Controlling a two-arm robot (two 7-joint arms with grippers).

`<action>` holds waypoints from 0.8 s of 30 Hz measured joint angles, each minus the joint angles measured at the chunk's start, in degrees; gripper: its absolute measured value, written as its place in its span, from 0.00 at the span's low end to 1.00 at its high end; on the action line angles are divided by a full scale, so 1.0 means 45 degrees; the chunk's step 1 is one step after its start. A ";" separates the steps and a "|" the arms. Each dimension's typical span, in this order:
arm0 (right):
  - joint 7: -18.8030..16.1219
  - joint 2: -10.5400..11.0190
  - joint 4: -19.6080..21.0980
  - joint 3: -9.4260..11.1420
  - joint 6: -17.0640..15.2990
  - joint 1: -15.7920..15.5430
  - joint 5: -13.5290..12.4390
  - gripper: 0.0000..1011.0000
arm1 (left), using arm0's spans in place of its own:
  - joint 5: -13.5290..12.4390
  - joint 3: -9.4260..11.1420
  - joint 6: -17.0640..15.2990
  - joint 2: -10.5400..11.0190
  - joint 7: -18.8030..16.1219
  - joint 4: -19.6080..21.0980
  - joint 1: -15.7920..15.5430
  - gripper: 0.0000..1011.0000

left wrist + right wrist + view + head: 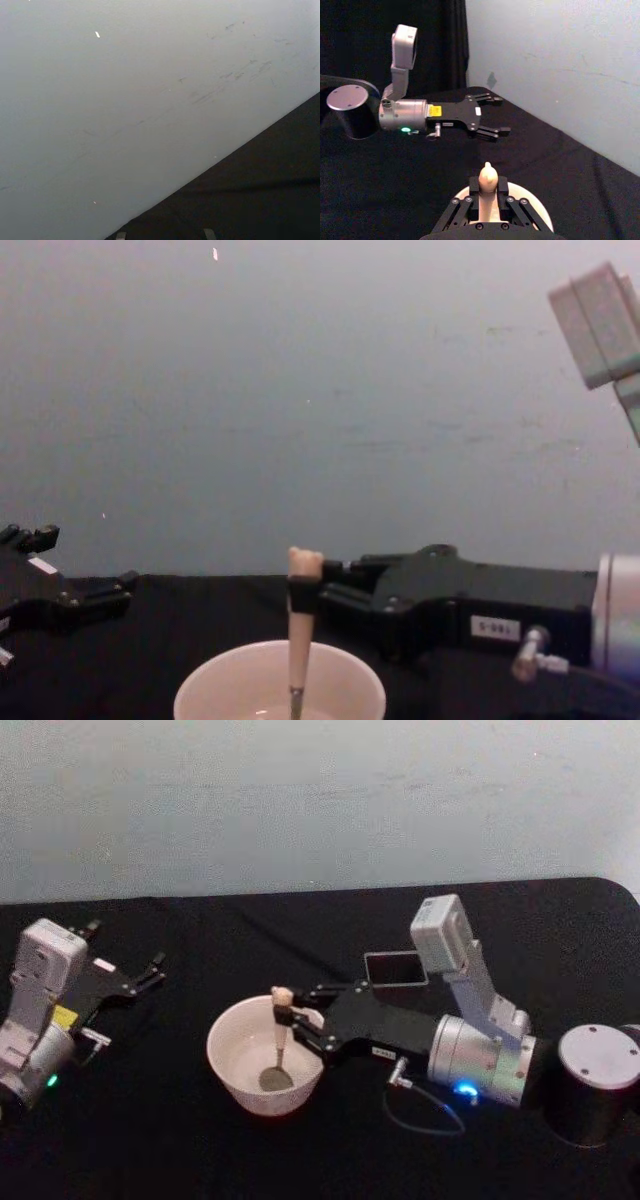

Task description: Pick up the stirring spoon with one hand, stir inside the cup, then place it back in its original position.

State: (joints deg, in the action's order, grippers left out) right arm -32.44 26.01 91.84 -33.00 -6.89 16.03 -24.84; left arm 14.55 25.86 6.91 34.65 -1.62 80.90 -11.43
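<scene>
The cream-white cup (228,1050) sits on the black table in front of me, also low in the chest view (220,680). The stirring spoon (278,1040) stands upright inside it, its steel bowl at the cup's bottom and its beige bear-head top (305,562) above the rim. My right gripper (288,1016) is shut on the spoon's handle over the cup; in the right wrist view the handle (488,176) pokes up between the fingers. My left gripper (152,970) hangs open and apart at the far left, holding nothing.
A dark square holder box (396,967) stands behind the right arm. The light wall runs along the table's far edge. A loose cable (425,1105) curls on the cloth under the right wrist.
</scene>
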 joint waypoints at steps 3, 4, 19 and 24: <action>0.0013 -0.0092 -0.0026 -0.0125 -0.0037 0.0059 0.0000 0.21 | 0.0001 0.0000 0.0000 0.0000 0.0000 0.0000 0.0001 0.99; 0.0057 -0.0177 -0.0099 -0.0197 -0.0073 0.0111 0.0002 0.21 | 0.0001 0.0000 0.0000 0.0000 0.0000 -0.0001 -0.0001 0.99; 0.0892 -0.1557 -0.1814 -0.0468 -0.0226 0.1248 0.0348 0.21 | 0.0001 0.0000 0.0000 0.0000 0.0000 0.0000 0.0000 0.99; 0.1032 -0.1738 -0.2208 -0.0301 -0.0210 0.1465 0.0431 0.21 | 0.0001 0.0000 0.0000 0.0000 0.0000 0.0000 0.0000 0.99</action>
State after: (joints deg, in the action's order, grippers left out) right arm -27.80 18.19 81.90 -34.35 -7.83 22.63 -22.90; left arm 14.55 25.86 6.91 34.65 -1.62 80.90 -11.43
